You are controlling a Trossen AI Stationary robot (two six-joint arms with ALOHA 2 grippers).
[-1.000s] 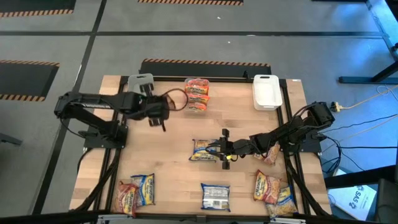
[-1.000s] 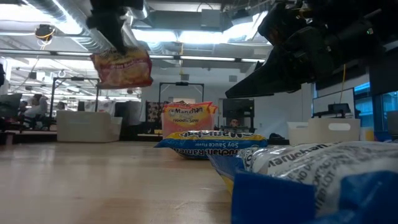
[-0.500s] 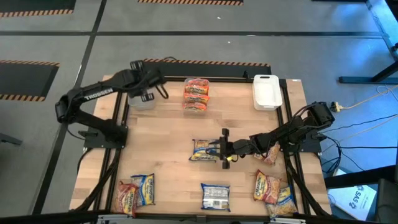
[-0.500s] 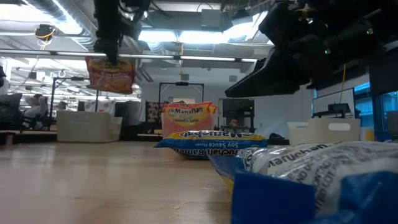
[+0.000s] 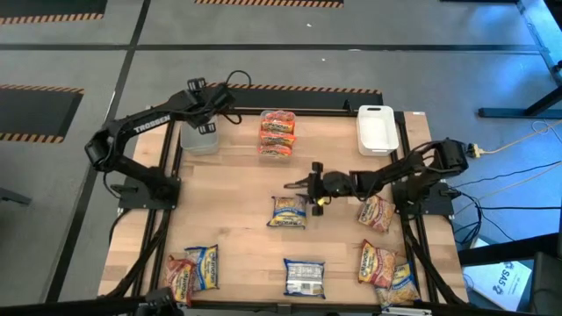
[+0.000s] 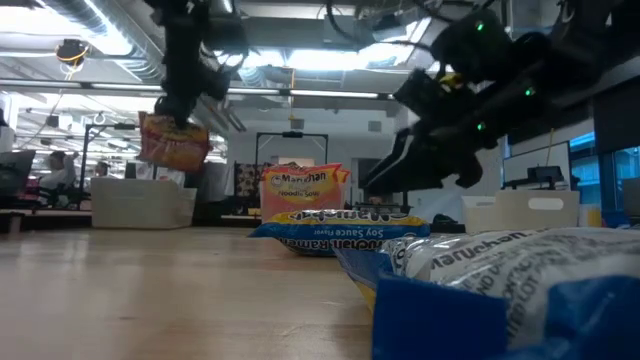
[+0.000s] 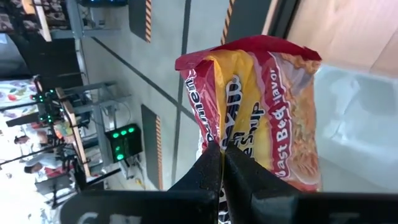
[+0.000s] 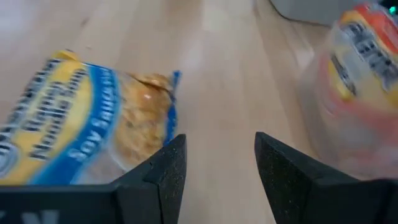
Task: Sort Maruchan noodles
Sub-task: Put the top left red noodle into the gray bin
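Note:
My left gripper (image 5: 209,118) is at the table's far left, above a clear bin (image 5: 198,140), shut on a red-and-yellow Maruchan packet (image 6: 175,140) (image 7: 261,106). My right gripper (image 5: 303,182) (image 8: 214,165) is open over mid-table, just beyond a blue-yellow packet (image 5: 288,211) (image 8: 74,137) that lies flat on the wood, and touches nothing. A second clear bin (image 5: 277,133) at the far edge holds red and pink-orange packets. More packets lie flat near the front edge (image 5: 304,276) and on the right (image 5: 376,213). My left gripper pinches the red-and-yellow packet between its two fingers at one end edge (image 7: 214,140). The fingers (image 6: 182,95) come from above, pointing down. The packet hangs below them, a little tilted and lifted clear, over the clear bin.
A white bin (image 5: 376,129) stands at the far right. Two packets (image 5: 193,270) lie at the near left corner and several (image 5: 386,268) at the near right. Bare wood (image 5: 228,202) stretches between the arms. Beyond the table, shelves and a seated person (image 6: 60,170) show.
My left gripper carried the hanging packet from mid-left toward the table's far left corner, ending over the clear bin; the packet swung and tilted. My right gripper pulled away from the blue-yellow packet toward the far edge, turning; that packet stayed flat.

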